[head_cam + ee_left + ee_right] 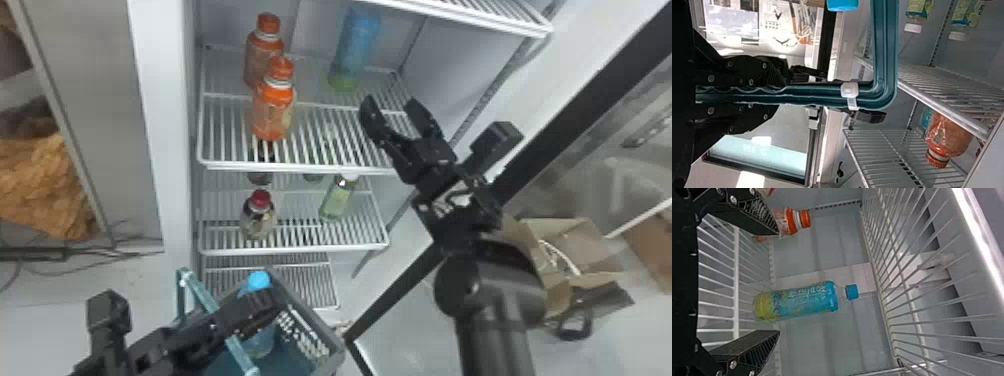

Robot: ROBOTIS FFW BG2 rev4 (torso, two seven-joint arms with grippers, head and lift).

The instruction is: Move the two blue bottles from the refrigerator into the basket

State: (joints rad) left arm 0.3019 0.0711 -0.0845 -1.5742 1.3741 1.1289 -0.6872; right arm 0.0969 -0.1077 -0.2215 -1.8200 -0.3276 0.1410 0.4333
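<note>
The refrigerator [165, 150] enclosed the space before the right gripper [390, 104]. Below its fingers sat the basket [306, 310], one blue bottle [259, 281] inside, handle [885, 47] clenched by the left gripper [781, 95]. Beyond the nearer, right gripper's parted, empty fingers, slightly left, the other bottle [805, 299] stood upright.

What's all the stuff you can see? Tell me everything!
Fridge: 1, white, centre
Shelves: 4, white, inside
Blue bottle: 1, blue-green, second shelf
Other blue bottle: 1, blue, in basket
Orange bottles: 2, orange, second shelf
Dark bottles: 2, dark, third shelf, one red-capped
Green bottles: 2, green, third shelf
Basket: 1, teal and grey, before fridge
Cloth: 1, orange-brown, left
Cardboard box: 1, brown, right
Left gripper: 1, black, on basket handle
Right gripper: 1, black, near blue bottle
</note>
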